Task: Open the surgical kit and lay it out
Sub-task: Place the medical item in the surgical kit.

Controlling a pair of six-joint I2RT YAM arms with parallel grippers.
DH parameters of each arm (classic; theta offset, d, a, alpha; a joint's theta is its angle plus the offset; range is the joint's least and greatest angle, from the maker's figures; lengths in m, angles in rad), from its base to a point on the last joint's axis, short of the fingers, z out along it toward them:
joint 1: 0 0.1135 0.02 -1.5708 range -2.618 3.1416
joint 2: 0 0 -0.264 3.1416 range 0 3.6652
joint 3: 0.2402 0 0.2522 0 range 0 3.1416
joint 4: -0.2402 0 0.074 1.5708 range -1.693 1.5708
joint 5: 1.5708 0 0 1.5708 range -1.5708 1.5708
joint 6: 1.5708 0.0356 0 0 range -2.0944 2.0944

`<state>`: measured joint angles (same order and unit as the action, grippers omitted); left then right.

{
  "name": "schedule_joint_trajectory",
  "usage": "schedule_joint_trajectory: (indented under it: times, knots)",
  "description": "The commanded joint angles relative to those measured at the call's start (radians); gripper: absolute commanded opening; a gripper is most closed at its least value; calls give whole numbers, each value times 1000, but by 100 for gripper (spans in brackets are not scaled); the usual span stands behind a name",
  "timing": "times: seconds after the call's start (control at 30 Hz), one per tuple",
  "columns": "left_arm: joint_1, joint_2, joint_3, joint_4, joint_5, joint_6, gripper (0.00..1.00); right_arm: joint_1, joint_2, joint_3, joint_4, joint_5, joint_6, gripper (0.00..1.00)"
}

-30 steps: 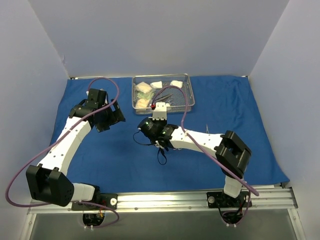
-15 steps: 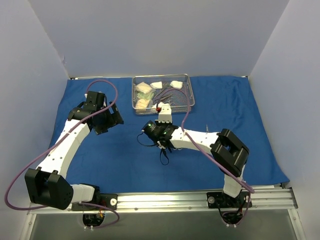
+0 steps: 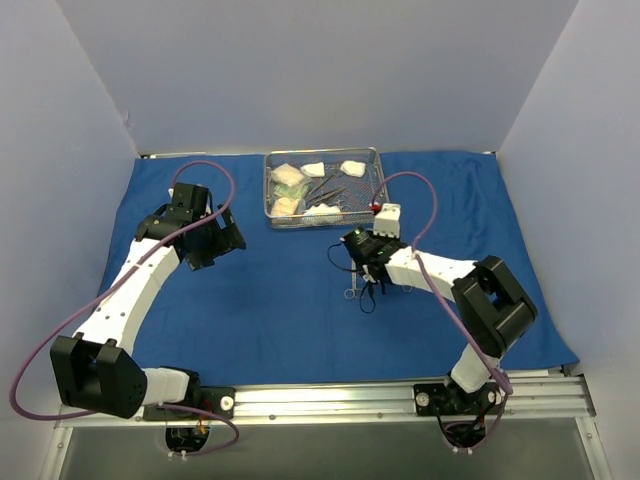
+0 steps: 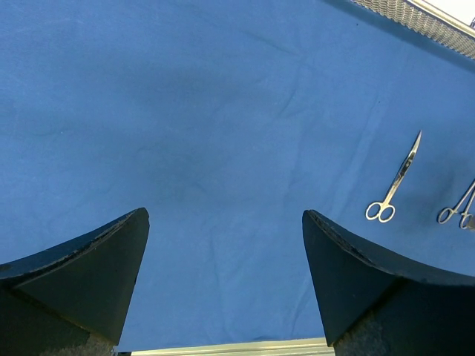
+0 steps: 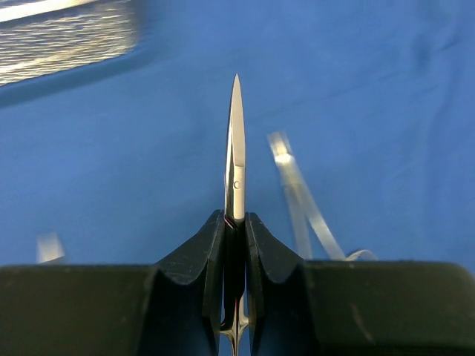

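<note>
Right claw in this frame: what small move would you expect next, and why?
Probably lower the right claw to the blue cloth and open it. It is shut on a pointed instrument above bare cloth, outside the tray, near a ring-handled instrument that already lies flat.

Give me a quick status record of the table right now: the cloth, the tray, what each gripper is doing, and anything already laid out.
surface: blue cloth, spread flat over the table
tray: wire-mesh tray, at the far edge of the cloth
tray contents: white gauze pads and several steel instruments
left gripper: open, empty, over bare cloth
right gripper: shut on scissors, blades pointing forward, just above the cloth
laid out: two ring-handled instruments, flat on the cloth beside the right gripper
</note>
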<state>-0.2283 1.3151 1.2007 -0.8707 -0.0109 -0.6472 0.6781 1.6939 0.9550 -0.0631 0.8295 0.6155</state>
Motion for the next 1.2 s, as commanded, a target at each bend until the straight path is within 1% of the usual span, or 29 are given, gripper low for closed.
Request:
schedule_joint_trajectory:
  times: [0.0, 0.07, 0.1, 0.2, 0.23, 0.3, 0.33, 0.43, 0.5, 0.57, 0.6, 0.63, 0.77, 0.9, 1.0, 1.07, 1.17]
  knots:
    - [10, -1, -7, 29, -1, 9, 94, -69, -118, -83, 147, 36, -184, 1]
    - [10, 1, -10, 32, 0, 9, 94, -126, -164, -133, 256, -37, -259, 1]
    - [12, 1, -10, 33, 2, 9, 94, -141, -203, -172, 276, -44, -292, 1]
    - [15, 4, -10, 33, 6, 12, 94, -192, -249, -217, 310, -44, -341, 1]
    - [17, 3, -10, 32, 6, 12, 94, -212, -255, -228, 321, -62, -394, 2]
    - [18, 1, -10, 33, 6, 12, 94, -293, -263, -257, 348, -140, -448, 2]
    - [20, 3, -9, 33, 8, 15, 94, -322, -264, -266, 362, -179, -521, 3]
    - [21, -4, -16, 35, 8, 14, 94, -440, -261, -279, 384, -318, -536, 4]
    - [26, -1, -18, 38, 11, 15, 94, -494, -249, -294, 414, -403, -598, 4]
    - [29, 3, -20, 39, 11, 15, 94, -506, -232, -294, 404, -455, -615, 6]
    - [30, 3, -21, 44, 37, 15, 94, -511, -208, -294, 410, -466, -652, 6]
    - [32, 7, -26, 50, 43, 17, 94, -511, -192, -295, 416, -461, -663, 8]
    - [46, 15, -32, 59, 84, 17, 94, -515, -79, -286, 424, -437, -662, 8]
    - [61, 3, -44, 70, 101, 20, 94, -515, -2, -268, 422, -423, -651, 9]
    - [67, 1, -41, 67, 117, 26, 94, -517, -3, -280, 428, -431, -649, 11]
    - [76, 3, -47, 71, 129, 27, 94, -517, -25, -291, 444, -461, -680, 14]
    - [84, 10, -49, 82, 144, 24, 94, -515, -54, -308, 450, -510, -698, 20]
